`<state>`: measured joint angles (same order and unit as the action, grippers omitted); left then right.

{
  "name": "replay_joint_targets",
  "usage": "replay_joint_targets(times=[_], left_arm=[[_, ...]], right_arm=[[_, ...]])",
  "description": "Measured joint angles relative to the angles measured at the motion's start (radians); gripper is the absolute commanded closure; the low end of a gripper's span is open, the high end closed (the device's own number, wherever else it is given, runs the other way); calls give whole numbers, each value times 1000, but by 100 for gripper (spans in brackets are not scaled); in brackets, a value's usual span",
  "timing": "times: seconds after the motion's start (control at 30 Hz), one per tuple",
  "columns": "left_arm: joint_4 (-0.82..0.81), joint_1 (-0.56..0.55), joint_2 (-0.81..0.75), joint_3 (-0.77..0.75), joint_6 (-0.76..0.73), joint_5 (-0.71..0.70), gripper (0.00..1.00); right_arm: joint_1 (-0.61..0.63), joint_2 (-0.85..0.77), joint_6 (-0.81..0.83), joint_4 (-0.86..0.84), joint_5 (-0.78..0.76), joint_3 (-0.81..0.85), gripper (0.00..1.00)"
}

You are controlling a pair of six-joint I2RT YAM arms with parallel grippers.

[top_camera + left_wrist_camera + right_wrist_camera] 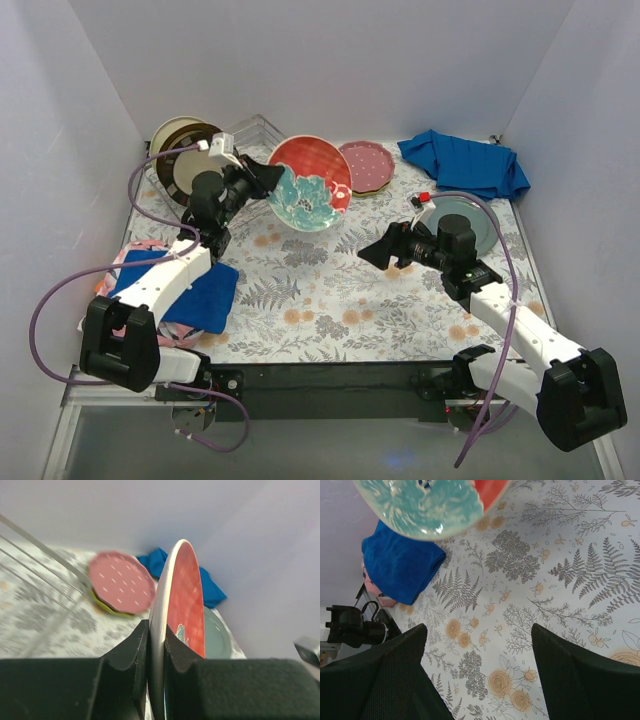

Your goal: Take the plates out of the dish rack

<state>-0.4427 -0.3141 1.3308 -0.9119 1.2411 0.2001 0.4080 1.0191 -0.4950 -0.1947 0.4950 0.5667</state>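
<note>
Above the worktop's rear centre: a round teal-and-red floral plate (pixel 310 197) hangs clear of the fern-printed worktop (pixel 330 300). It is tilted on edge, out of the rack and not yet set down.
Left pincer (pixel 265 180): clenched on that plate's rim, one finger against each face, as the left wrist view shows. An edge grip suits a plate drawn upright from between wires.
Right pincer (pixel 368 250): released, jaws spread wide, well above the worktop right of centre. It points towards the raised plate but is apart from it, probably placed to receive or steady it.
Silver wire dish rack (pixel 258 127): at the rear left corner, behind the left arm.
Plates at the rack: a cream plate (pixel 170 135) and a dark-rimmed glossy plate (pixel 195 165) stand on edge. Their slots are hidden by the arm.
Unloaded stack: a pink round plate with pale flecks (pixel 367 165) lies flat on a lime-green plate (pixel 102 605) at the rear centre, keeping the middle free.
Grey-teal plate (pixel 475 222): flat near the right edge, just behind the right arm.
Blue cloths: one crumpled at the rear right (pixel 465 165), one at the front left (pixel 195 295) over something pink-patterned that cannot be identified.
Progress (judgement): partly done, since at least two plates are not yet unloaded.
Risk (judgement): a thin rim grip on glossy ware may slip if the plate is swung.
</note>
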Motion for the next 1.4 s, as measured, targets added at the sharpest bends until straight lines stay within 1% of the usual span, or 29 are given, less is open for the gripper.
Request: replay_joint_targets(times=[0.13, 0.23, 0.37, 0.57, 0.67, 0.77, 0.8, 0.87, 0.9, 1.0, 1.07, 1.17, 1.2, 1.27, 1.3, 1.33, 1.37, 1.4], left_arm=[[-68, -28, 2, 112, 96, 88, 100], [-125, -43, 2, 182, 146, 126, 100], [-243, -46, 2, 277, 234, 169, 100], [-372, -57, 3, 339, 338, 231, 100], [-425, -69, 2, 356, 368, 245, 100], [-461, -82, -1, 381, 391, 248, 100], [-472, -87, -2, 392, 398, 252, 100], [-485, -95, -2, 410, 409, 253, 100], [-489, -98, -2, 421, 413, 253, 100], [-500, -106, -2, 451, 420, 254, 100], [-506, -108, -2, 462, 424, 253, 100], [-516, -109, -2, 481, 429, 253, 100], [-517, -109, -2, 487, 430, 253, 100], [-520, -109, -2, 497, 432, 254, 100], [-521, -109, -2, 500, 433, 254, 100], [-524, -109, -2, 505, 435, 254, 99], [-529, -109, -2, 511, 438, 254, 91], [-535, -109, -2, 515, 433, 257, 85]], right_arm=[[0, -45, -37, -2, 5, -6, 10], [0, -80, -60, -16, 5, -19, 10], [0, -97, -93, -39, -7, -46, 10], [0, -97, -140, -64, -50, -90, 13], [0, -95, -158, -82, -62, -97, 17], [0, -94, -173, -119, -62, -110, 23], [0, -92, -181, -135, -59, -116, 28], [0, -86, -192, -166, -50, -127, 35], [0, -82, -198, -179, -47, -131, 44], [0, -63, -220, -223, -32, -144, 54], [0, -48, -240, -255, -19, -151, 55], [0, -30, -264, -291, -5, -157, 62], [0, -21, -272, -308, 2, -159, 68], [0, -11, -286, -335, 10, -165, 76], [0, -9, -294, -348, 14, -171, 85], [0, -7, -300, -357, 18, -178, 91], [0, -6, -320, -365, 19, -185, 98], [0, -6, -333, -366, 16, -190, 99]])
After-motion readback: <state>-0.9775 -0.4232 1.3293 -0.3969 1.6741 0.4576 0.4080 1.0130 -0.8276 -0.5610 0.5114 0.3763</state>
